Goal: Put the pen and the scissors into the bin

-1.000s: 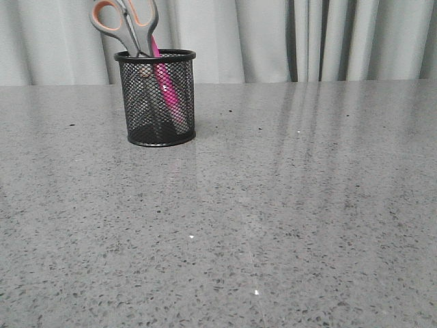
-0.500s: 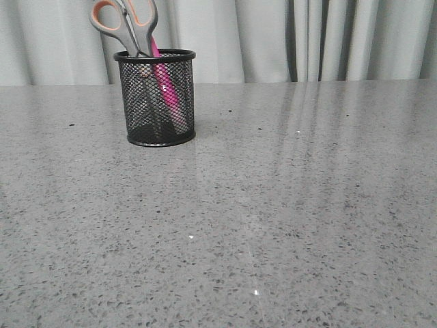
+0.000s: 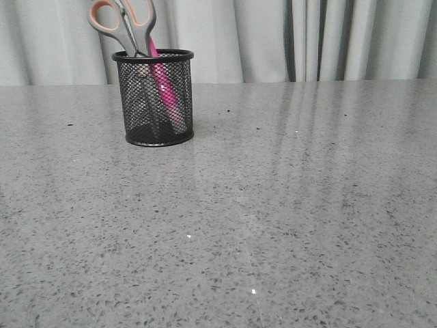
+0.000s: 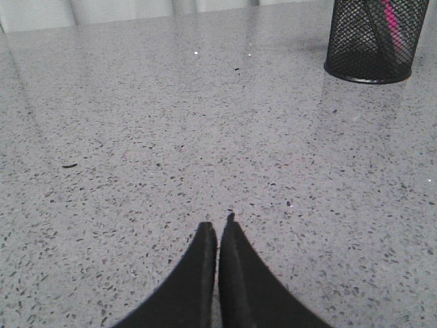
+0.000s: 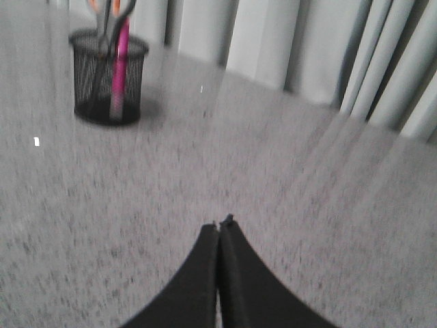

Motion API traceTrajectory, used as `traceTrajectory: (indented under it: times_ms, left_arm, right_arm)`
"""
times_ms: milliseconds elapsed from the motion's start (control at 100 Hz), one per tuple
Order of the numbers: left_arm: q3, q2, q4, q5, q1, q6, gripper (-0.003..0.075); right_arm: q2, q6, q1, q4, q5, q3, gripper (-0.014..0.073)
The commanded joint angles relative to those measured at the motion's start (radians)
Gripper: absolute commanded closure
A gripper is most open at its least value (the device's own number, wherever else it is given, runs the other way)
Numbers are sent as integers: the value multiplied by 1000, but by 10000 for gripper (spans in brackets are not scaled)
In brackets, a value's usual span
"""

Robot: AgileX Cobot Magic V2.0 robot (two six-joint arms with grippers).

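Scissors (image 3: 127, 27) and pen (image 3: 164, 87) stand in the bin (image 3: 153, 96), upper left of the front frame. My left gripper (image 4: 218, 229) and right gripper (image 5: 219, 229) are closed, empty. I'd judge only a clear, gentle retreat remains.

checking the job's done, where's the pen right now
In the front view the pen stands inside the mesh cup left of centre on the table, beside the scissors, leaning with its tip just above the rim.

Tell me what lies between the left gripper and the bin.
Only bare speckled table: the left wrist view shows nothing between the shut left gripper and the bin except small dark specks.
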Motion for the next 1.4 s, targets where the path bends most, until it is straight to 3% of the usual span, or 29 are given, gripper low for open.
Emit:
traceTrajectory:
  times_ms: [0, 160, 300, 480, 610, 880, 1050, 1390]
  left_arm:
    - [44, -33, -3, -47, 2, -7, 739]
    - [44, -33, -3, -47, 2, -7, 739]
    - [44, -33, -3, -47, 2, -7, 739]
    - [44, -33, -3, -47, 2, -7, 739]
    - [44, -33, -3, -47, 2, -7, 739]
    - [44, -33, -3, -47, 2, -7, 739]
    - [44, -33, -3, -47, 2, -7, 739]
    - [44, -33, -3, -47, 2, -7, 739]
  right_arm:
    - [-16, -5, -48, -26, -96, 10, 652]
    - [-58, -5, -172, 48, -116, 24, 652]
    - [-58, -5, -297, 288, -163, 81, 652]
    - [-58, -9, -373, 302, -413, 230, 653]
    - [-66, -144, -424, 408, -480, 302, 653]
    - [-190, -422, -540, 576, -300, 310, 653]
    - [-257, -429, -600, 589, -133, 310, 653]
    - [-255, -429, -600, 589, -140, 310, 653]
